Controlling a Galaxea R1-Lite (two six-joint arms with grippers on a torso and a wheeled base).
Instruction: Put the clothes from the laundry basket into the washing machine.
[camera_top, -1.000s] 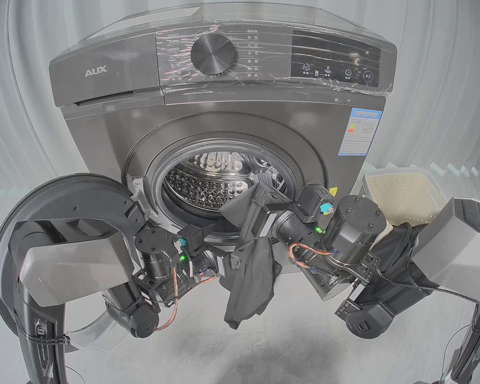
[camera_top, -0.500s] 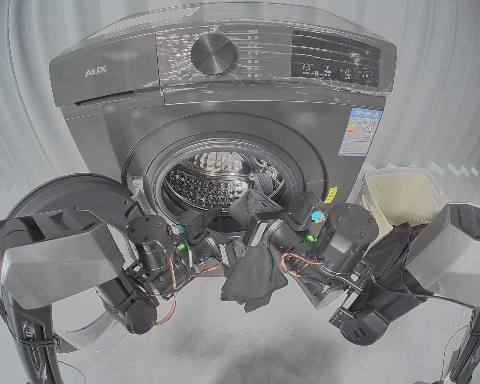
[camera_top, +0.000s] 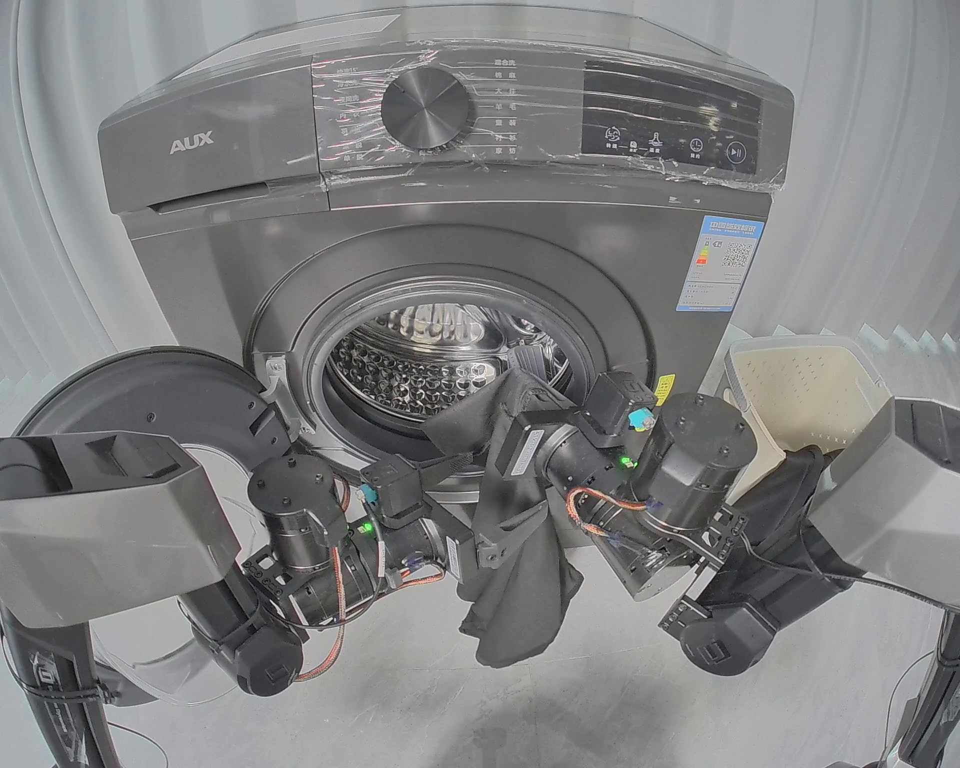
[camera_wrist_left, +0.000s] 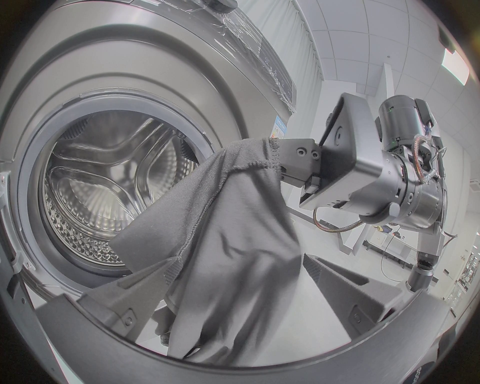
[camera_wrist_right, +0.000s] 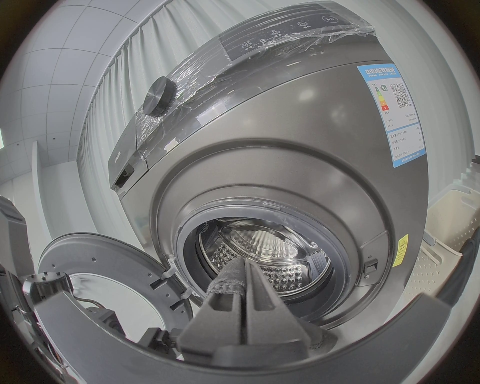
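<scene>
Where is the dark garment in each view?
Head view: dark garment hangs from the right gripper, centre, before the drum opening.
Left wrist view: dark garment drapes between the left gripper's open jaws, before the drum opening.
Right wrist view: a fold of dark garment pinched in shut jaws, before the drum opening.
Shared landmark: drum opening.

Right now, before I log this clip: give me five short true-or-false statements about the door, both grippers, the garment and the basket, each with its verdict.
1. The washing machine door stands open. True.
2. The right gripper is open and empty. False: it is shut on the dark garment.
3. The dark garment lies wholly inside the drum. False: it hangs outside, in front of the opening.
4. The left gripper is open, with a finger on each side of the hanging garment. True.
5. The laundry basket stands on the robot's left. False: it stands on the robot's right.
</scene>
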